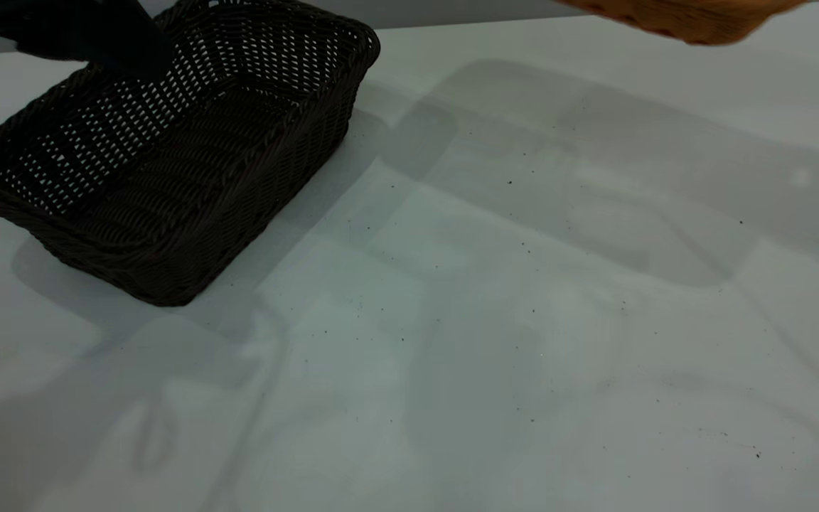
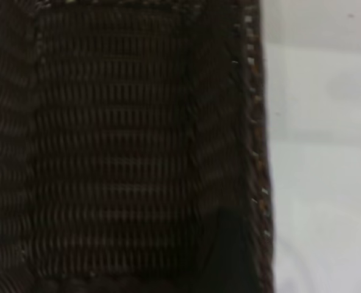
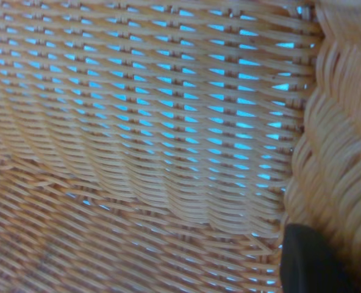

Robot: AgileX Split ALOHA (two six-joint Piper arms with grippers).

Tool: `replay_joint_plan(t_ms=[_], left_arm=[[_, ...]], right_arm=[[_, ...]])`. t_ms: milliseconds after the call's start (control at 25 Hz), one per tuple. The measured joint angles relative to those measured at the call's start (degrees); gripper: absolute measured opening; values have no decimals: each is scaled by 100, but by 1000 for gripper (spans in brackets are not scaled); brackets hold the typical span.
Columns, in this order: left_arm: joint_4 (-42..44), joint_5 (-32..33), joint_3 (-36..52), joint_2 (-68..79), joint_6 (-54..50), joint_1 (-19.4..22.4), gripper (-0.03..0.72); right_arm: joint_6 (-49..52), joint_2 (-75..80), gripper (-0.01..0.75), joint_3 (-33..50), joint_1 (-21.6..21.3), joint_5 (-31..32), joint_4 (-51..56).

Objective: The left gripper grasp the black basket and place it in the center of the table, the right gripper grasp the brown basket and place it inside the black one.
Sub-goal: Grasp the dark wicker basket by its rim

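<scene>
Two baskets in play, neither yet where the task wants it. Nearest the exterior camera, only bare table [image 1: 495, 341], speckled and crossed by shadows, the centre unoccupied. Farther back and well off to the left of that centre, the black basket [image 1: 168, 163], resting flat on the table, with the left gripper [image 1: 107, 46] a dark mass at the far long rim; whether closed on that rim, impossible to tell for certain. Farthest, beyond the black basket and well to its right, the brown basket [image 1: 687, 18] clear of the table, only its underside showing at the frame's top edge; right wrist view filled with its weave and one dark fingertip [image 3: 311, 259] against the braided rim, so apparently clamped there, grip unconfirmed. Step in hand, by judgement: left gripper moving in to grasp the black basket. Next: grasp it by the rim, carry it over and set it down flat mid-table, release, then lower the brown one squarely inside.
</scene>
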Motion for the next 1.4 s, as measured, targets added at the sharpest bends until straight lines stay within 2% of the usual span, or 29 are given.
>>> replay_joint_plan(t_ms=[120, 360, 640, 1280, 1400], left_arm=[[-64, -360, 0, 255, -41, -160, 505], [-64, -1070, 0, 921, -230, -499, 505], [-64, -1899, 0, 1722, -368, -499, 505], [-51, -2898, -69, 2698, -336, -837, 505], [-40, -3221, -69, 2845, -336, -862, 480]], right_arm=[[-19, 3, 99, -69, -134, 23, 12], [-104, 3, 99, -156, -134, 153, 58], [-110, 3, 99, -161, -134, 144, 83], [-260, 3, 99, -161, -134, 39, 297], [-278, 3, 99, -161, -134, 52, 384]])
